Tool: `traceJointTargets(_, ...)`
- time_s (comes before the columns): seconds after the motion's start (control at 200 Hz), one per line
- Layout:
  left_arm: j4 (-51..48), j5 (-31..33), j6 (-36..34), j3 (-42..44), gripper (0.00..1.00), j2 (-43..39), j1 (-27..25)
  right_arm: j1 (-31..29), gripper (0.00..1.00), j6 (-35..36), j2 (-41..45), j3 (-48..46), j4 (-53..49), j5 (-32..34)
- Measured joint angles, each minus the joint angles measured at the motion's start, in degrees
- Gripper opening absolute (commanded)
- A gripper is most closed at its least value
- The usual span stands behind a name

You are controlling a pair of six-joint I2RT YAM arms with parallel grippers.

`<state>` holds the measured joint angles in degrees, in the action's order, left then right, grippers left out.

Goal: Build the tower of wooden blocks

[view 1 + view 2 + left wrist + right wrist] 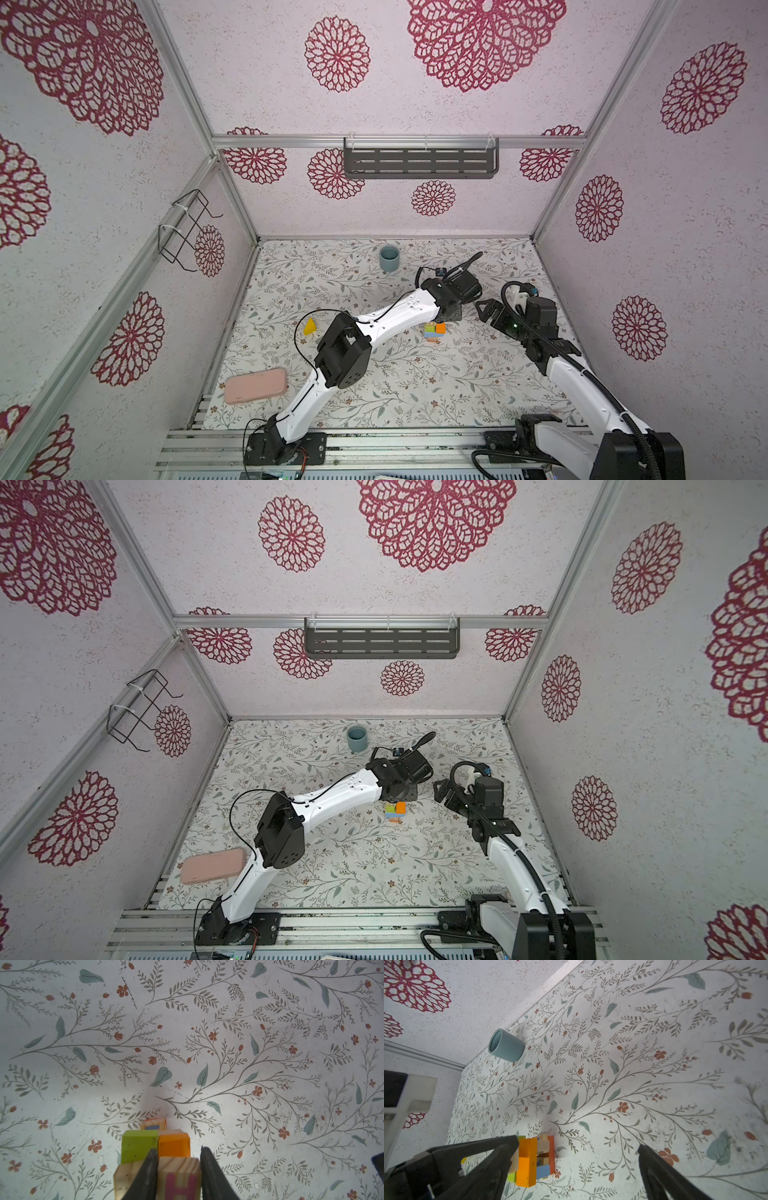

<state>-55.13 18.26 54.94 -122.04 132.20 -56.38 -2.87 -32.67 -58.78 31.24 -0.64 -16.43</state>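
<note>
Table [415,390] centre carries tower [434,329]; right gripper [577,1142] gapes wide just beside it; left gripper [177,1154] clamps H cube [179,1180] next to its orange block [174,1146]; wedge [309,327] lies well apart, leftward.

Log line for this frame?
left gripper: shut on H cube at tower | right gripper: open, beside tower | yellow wedge: on table, apart

The left arm [399,311] reaches from its near base across the middle, elbow raised and wrist turned down. The left gripper [178,1150] is clamped on a block [179,1176], one finger on each side. The right arm [582,382] extends forward. The right gripper [579,1142] is angled toward the left arm, jaws spread wide and empty.
</note>
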Motion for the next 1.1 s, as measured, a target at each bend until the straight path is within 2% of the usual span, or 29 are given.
traceJointTargets(0.11,0.0,0.0,0.0,0.0,0.3,0.0,0.0,0.0,0.99,0.0,0.0,0.0,0.0,-0.2)
traceJointTargets(0.295,0.1,0.0,0.1,0.0,0.48,0.0,0.0,0.0,0.99,0.0,0.0,0.0,0.0,-0.3)
traceJointTargets(0.841,0.3,2.1,-0.8,0.0,0.54,-0.6,0.0,0.0,0.99,0.2,-0.2,-0.8,0.3,-0.3)
traceJointTargets(0.976,0.1,3.8,-1.9,0.3,0.58,-3.7,0.3,0.0,0.99,1.2,-2.3,0.2,-0.5,-0.3)
traceJointTargets(1.101,0.9,5.1,-2.9,3.8,0.61,-10.3,0.8,-0.1,0.98,2.3,-5.2,1.1,-1.3,-0.1)
